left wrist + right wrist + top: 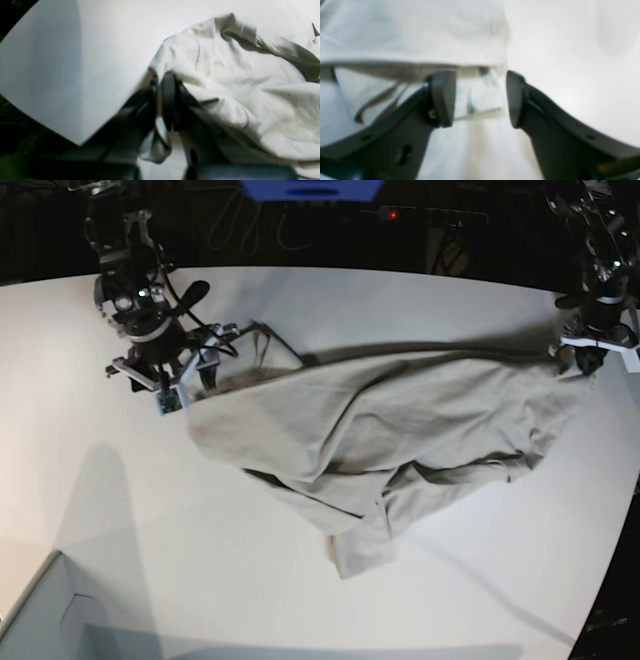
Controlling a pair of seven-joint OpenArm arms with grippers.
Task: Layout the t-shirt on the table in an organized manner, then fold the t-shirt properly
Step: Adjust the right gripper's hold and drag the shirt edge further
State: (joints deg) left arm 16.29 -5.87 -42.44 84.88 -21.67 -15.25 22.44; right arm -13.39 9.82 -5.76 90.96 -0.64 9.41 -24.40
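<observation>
- The t-shirt (400, 440) lies stretched across the middle of the white table (300, 600) in the base view, rumpled, with a loose fold trailing toward the lower centre.
- The left gripper (160, 82), at the right edge of the base view, has its jaws pinched tight on 1 corner of the cloth; a small tuck hangs out beneath them.
- The right gripper (481, 98), at the upper left of the base view, stands with its jaws well apart over the shirt's other end and holds nothing; a hem edge lies between the 2 pads.
- The fabric looks light, soft and limp: it will likely sag and bunch rather than keep shape, and probably will not slip on the matte top.
- The best hold is probably a hem or shoulder seam, where layers are thicker, with both ends pulled taut.
</observation>
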